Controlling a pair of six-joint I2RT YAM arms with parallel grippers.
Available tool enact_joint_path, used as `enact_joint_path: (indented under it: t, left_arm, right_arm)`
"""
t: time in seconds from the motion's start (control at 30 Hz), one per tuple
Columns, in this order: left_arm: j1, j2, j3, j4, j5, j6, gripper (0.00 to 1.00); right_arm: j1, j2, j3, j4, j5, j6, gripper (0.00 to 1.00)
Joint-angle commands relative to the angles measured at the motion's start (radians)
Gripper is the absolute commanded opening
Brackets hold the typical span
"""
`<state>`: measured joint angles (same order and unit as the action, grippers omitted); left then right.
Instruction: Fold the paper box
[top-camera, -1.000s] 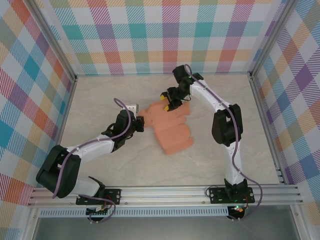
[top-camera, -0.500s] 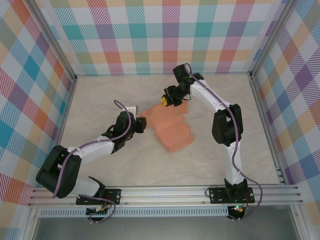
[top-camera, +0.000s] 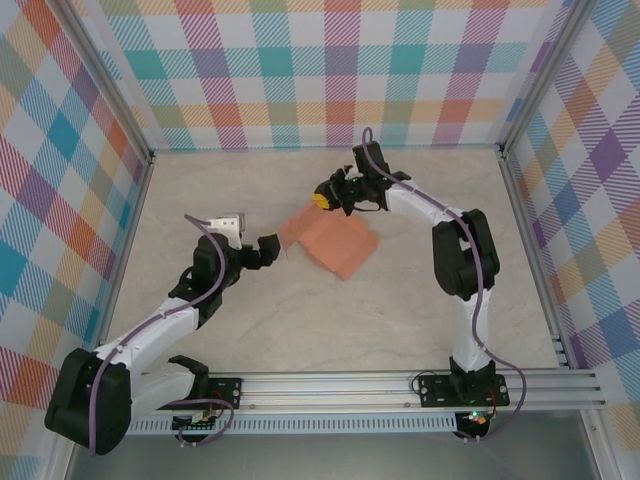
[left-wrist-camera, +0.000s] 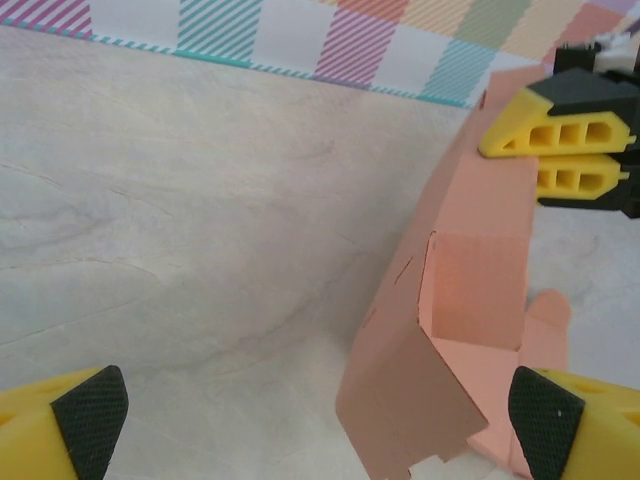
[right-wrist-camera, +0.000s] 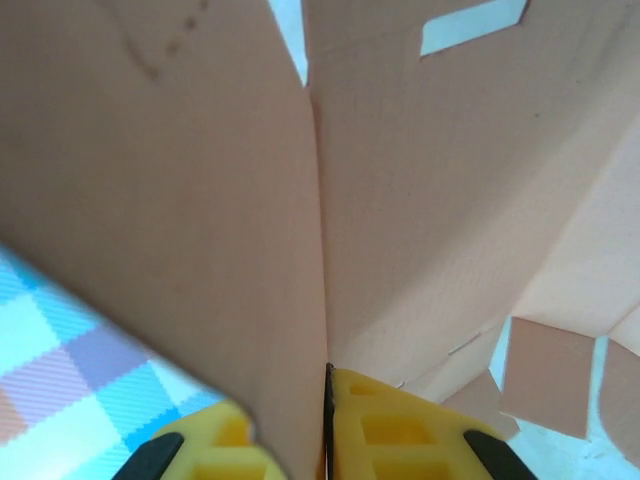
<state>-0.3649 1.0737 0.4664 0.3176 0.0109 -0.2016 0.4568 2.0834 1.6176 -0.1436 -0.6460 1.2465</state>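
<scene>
Your right gripper (top-camera: 324, 199) clamps tight on the raised edge of the paper box (top-camera: 335, 243), mid-table; your left gripper (top-camera: 272, 248) gapes wide, empty, beside it. Pull hard and the thin card may tear or slip

No text, label, brand, number or sign can be read in any view. The box (top-camera: 335, 243) is plain salmon-orange card (blank on each face seen), and the walls (top-camera: 330, 70) bear a coloured check pattern without lettering.
</scene>
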Motion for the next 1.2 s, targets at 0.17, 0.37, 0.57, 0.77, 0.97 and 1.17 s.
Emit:
enact_joint_path:
  t: [0.17, 0.37, 0.57, 0.77, 0.97, 1.17]
  left_arm:
    - [0.009, 0.175, 0.021, 0.072, 0.096, 0.114, 1.0]
    - [0.009, 0.3, 0.052, 0.116, 0.161, 0.145, 0.99]
    - [0.009, 0.382, 0.06, 0.17, 0.166, 0.159, 0.96]
    - [0.004, 0.465, 0.141, 0.152, 0.25, 0.221, 0.95]
    - [-0.003, 0.503, 0.191, 0.133, 0.32, 0.285, 0.93]
    - [-0.014, 0.54, 0.216, 0.125, 0.275, 0.283, 0.92]
  right_arm:
    - [-0.03, -0.026, -0.201, 0.41, -0.185, -0.07, 0.1]
    - [-0.06, 0.004, -0.189, 0.373, -0.262, -0.145, 0.11]
    - [-0.073, 0.049, -0.134, 0.291, -0.302, -0.207, 0.09]
    - [-0.068, 0.065, -0.12, 0.246, -0.267, -0.194, 0.09]
    - [-0.056, 0.079, -0.113, 0.193, -0.215, -0.162, 0.08]
    - [-0.052, 0.089, -0.075, 0.081, -0.175, -0.162, 0.09]
